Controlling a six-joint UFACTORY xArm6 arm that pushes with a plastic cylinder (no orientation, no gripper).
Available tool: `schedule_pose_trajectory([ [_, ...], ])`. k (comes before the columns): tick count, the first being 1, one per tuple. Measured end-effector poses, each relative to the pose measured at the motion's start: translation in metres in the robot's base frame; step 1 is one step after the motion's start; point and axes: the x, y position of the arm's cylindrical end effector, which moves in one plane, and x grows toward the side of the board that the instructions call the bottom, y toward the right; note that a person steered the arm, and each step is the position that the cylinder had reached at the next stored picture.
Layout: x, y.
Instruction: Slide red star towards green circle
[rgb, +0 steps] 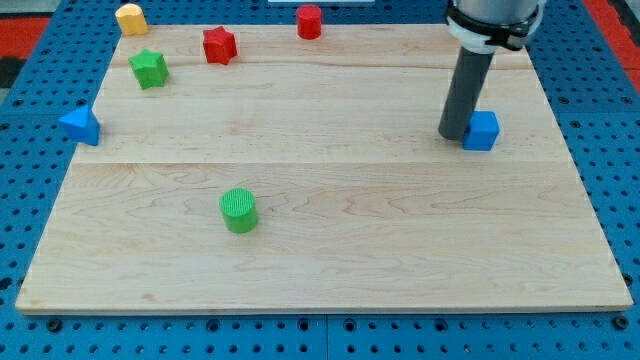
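My tip, a bare rod with no claw to spread or pinch, touches the blue plastic cube; it should circle above the red plastic star and push it down toward the green ribbed cylinder

All on board, placed from green circle:
- red star: far toward view's top
- green star, yellow block: top-left
- blue triangle: left
- red cylinder: top-right
- blue cube: far right, my tip against its left side

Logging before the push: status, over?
My tip at the view's right, beside blue cube. Red star untouched at top left. Green circle lower centre. Path between them clear.
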Motion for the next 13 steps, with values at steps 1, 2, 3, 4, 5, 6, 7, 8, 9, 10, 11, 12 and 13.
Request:
schedule_pose_trajectory([
  [1,0.0,0.007],
  [2,0.0,0.032],
  [3,0.0,0.03],
  [4,-0.015,-0.024],
  [5,-0.067,-0.067],
  [6,-0.093,-0.074],
  [7,-0.093,-0.074],
  [8,-0.101,-0.074],
  [9,-0.122,-0.085],
  [10,-0.134,-0.115],
  [11,-0.141,-0.147],
  [12,-0.155,-0.167],
  [13,-0.164,-0.189],
])
